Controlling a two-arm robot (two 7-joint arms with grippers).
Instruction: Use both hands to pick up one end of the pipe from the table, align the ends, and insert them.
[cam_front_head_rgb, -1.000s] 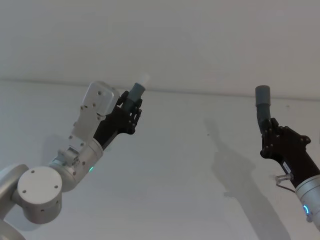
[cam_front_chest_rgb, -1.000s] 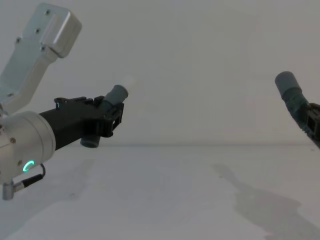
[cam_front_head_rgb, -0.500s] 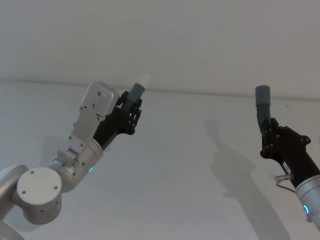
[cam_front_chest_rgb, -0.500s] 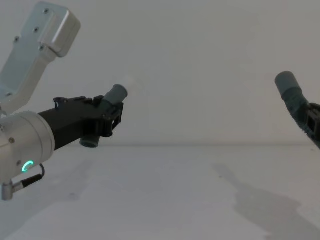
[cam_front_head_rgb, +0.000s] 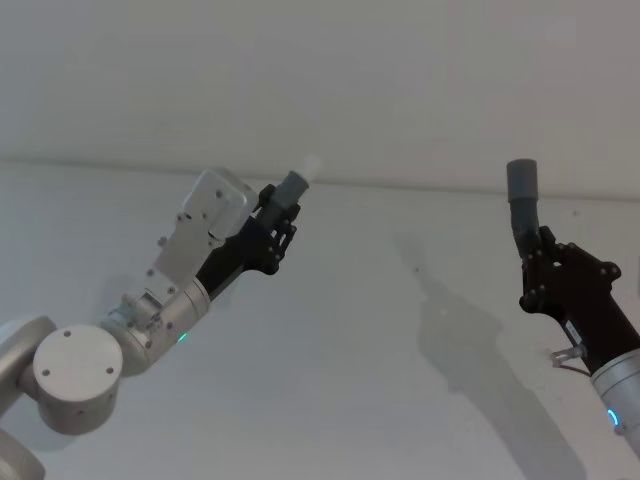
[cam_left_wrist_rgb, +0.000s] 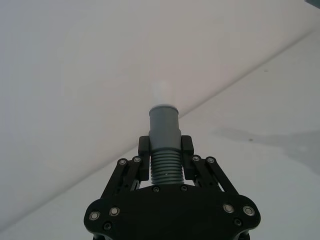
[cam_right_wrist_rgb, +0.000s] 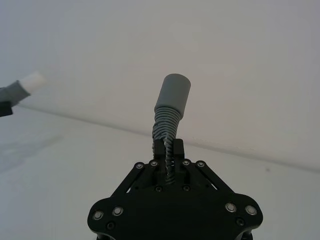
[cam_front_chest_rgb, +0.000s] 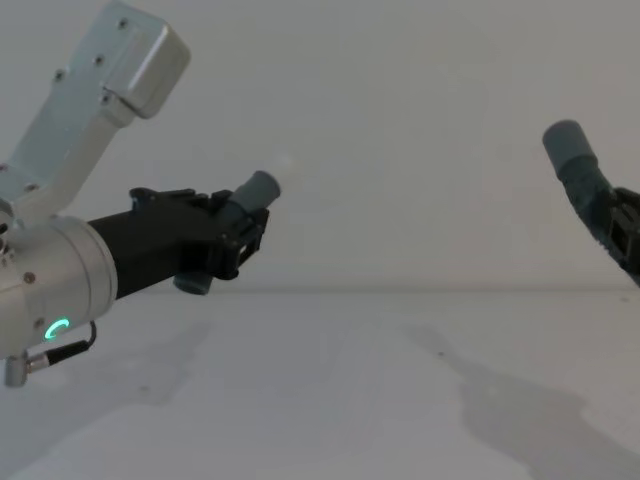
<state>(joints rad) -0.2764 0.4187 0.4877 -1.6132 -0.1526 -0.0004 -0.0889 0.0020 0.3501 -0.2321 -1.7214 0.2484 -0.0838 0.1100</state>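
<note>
- Our left gripper (cam_front_head_rgb: 275, 228) is up over the table (cam_front_head_rgb: 330, 400), its fingers clamped on the ribbed part of the short pipe piece (cam_left_wrist_rgb: 165, 165), just behind the smooth grey cuff (cam_left_wrist_rgb: 164, 125).
- A paler, narrower tip (cam_left_wrist_rgb: 160, 91) sticks out past that cuff; we judge this to be the end that goes in.
- Our right gripper (cam_front_head_rgb: 545, 262) is up on the right side, well apart from the left one, fingers clamped on the corrugated hose (cam_right_wrist_rgb: 167, 131) a little below its wider, darker cuff (cam_right_wrist_rgb: 173, 91).
- In the right wrist view that hose bends between the fingers and the cuff, so we expect it to be soft and springy: the cuff will likely wag and tilt when pushed.
- Both pieces look light; weight should be no trouble. The ribs give the fingers good purchase, while the smooth cuffs would likely be slippery and must stay free for mating.
- We judge the best hold is where we have it, on the ribs close behind each cuff; a hold nearer the right cuff would stiffen it for the push.
- The two ends are not yet facing each other, so aligning and inserting remain to be done.
</note>
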